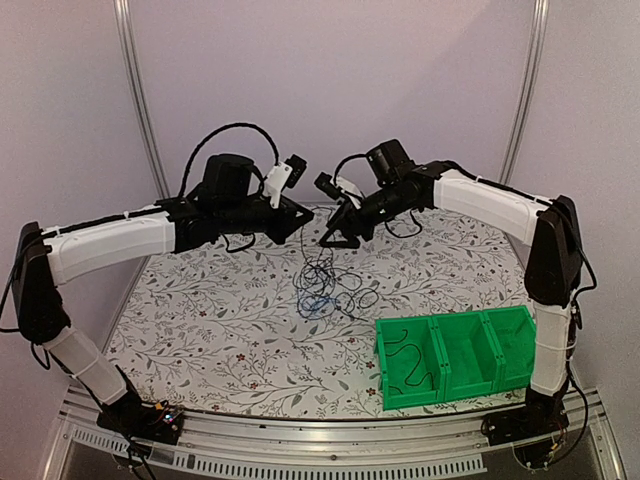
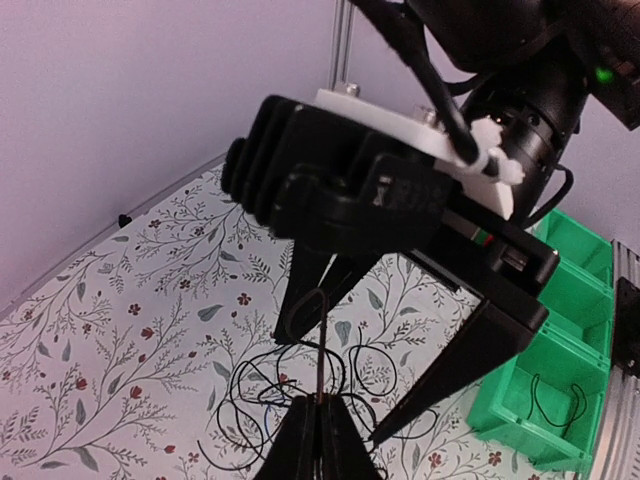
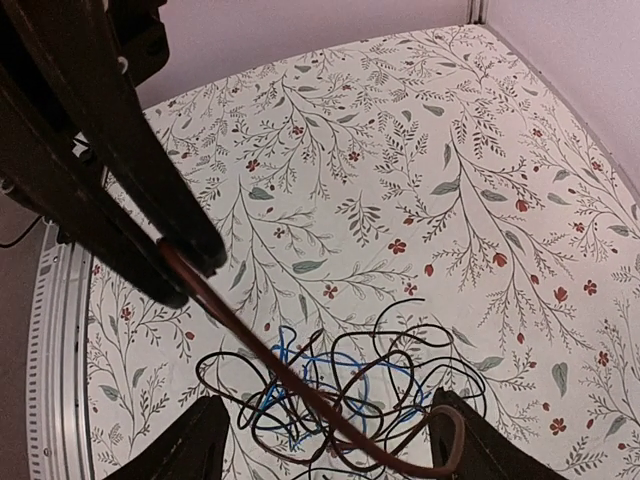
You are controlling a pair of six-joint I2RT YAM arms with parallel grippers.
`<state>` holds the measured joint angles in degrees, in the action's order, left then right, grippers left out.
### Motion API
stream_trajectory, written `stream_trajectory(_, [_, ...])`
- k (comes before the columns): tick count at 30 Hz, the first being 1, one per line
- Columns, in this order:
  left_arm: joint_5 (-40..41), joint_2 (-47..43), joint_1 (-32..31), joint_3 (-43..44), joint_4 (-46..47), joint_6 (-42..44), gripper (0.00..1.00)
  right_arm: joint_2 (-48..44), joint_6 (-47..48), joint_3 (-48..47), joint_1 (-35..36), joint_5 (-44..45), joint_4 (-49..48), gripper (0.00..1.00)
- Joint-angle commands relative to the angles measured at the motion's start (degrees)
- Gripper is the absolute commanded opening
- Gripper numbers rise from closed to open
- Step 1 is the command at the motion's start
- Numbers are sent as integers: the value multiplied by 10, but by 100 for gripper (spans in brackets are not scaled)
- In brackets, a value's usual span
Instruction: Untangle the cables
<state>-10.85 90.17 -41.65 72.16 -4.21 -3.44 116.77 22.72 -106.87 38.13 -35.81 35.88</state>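
The cables [image 1: 325, 290] lie in a loose tangle on the patterned table, several black loops and one blue cable [image 3: 350, 358]. My left gripper [image 1: 300, 222] is raised above the pile and shut on a dark reddish-brown cable [image 3: 270, 345], pinched at its fingertips [image 2: 322, 400]. That cable slopes down from it into the tangle [image 3: 340, 385]. My right gripper [image 1: 333, 238] faces it, close by and open. The brown cable's looped end passes between its fingers [image 3: 470, 445] without being gripped.
A green three-compartment bin [image 1: 455, 355] stands at the front right. A black cable [image 1: 410, 365] lies in its left compartment. The bin also shows in the left wrist view [image 2: 560, 400]. Walls close the back and sides.
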Motion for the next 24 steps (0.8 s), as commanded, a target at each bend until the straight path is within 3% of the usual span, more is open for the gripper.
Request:
stream_trajectory(1, [7,-16,-11,-12,11,7,0,3,-32,3,-4,-16,-20,70])
stream_trajectory(7, [9,-25,-14,-23,23,4,0,-4,-39,16,-4,-4,-41,35])
stream_trajectory(9, [11,-26,-14,-25,24,2,0,-1,-46,15,-4,14,-44,35])
stream_trajectory(13, [15,-34,-19,-27,28,-1,0,12,-58,15,-4,42,-46,49])
stream_trajectory(16, [17,-39,-19,-29,29,-3,0,21,-62,14,-4,38,-46,48])
stream_trajectory(18, [18,-41,-19,-31,30,-6,0,28,-66,12,-4,39,-45,39])
stream_trajectory(23, [26,-41,-20,-52,59,-13,0,18,-65,16,-4,31,-46,0])
stream_trajectory(24, [28,-39,-20,-58,66,-16,0,10,-63,19,-4,27,-47,0])
